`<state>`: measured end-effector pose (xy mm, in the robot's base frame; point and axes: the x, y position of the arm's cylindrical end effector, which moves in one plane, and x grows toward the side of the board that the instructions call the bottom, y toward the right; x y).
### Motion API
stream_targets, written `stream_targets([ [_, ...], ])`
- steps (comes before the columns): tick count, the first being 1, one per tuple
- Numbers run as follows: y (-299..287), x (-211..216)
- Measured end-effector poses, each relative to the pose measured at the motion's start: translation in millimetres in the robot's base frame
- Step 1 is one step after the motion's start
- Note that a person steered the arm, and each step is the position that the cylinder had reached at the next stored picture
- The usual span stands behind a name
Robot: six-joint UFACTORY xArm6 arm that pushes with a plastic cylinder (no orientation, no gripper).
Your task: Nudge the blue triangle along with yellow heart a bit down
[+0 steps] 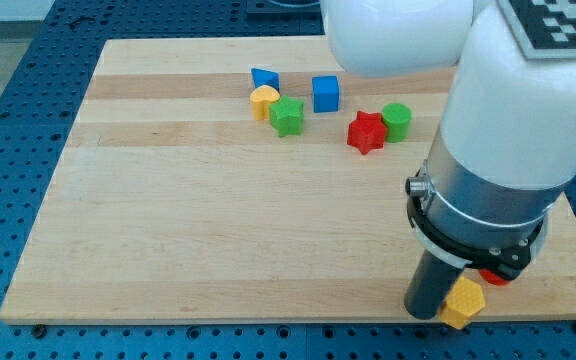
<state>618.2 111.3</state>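
Note:
The blue triangle (264, 77) lies near the view's top, left of centre, with the yellow heart (264, 101) touching it just below. My tip (431, 316) is at the board's bottom edge on the view's right, far from both blocks. It stands next to a yellow hexagon (463, 302).
A green star (288, 116) touches the heart's right side. A blue cube (326, 93), a red star (366, 132) and a green cylinder (396, 121) lie further right. A red block (495, 275) is mostly hidden under the arm. The wooden board (168, 220) sits on a blue perforated table.

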Motion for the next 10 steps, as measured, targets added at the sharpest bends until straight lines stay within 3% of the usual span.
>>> stream_targets([
  [5, -41.9, -51.4],
  [7, -191.3, -131.3],
  [8, -232.9, -202.8],
  [10, -239.6, -346.0],
])
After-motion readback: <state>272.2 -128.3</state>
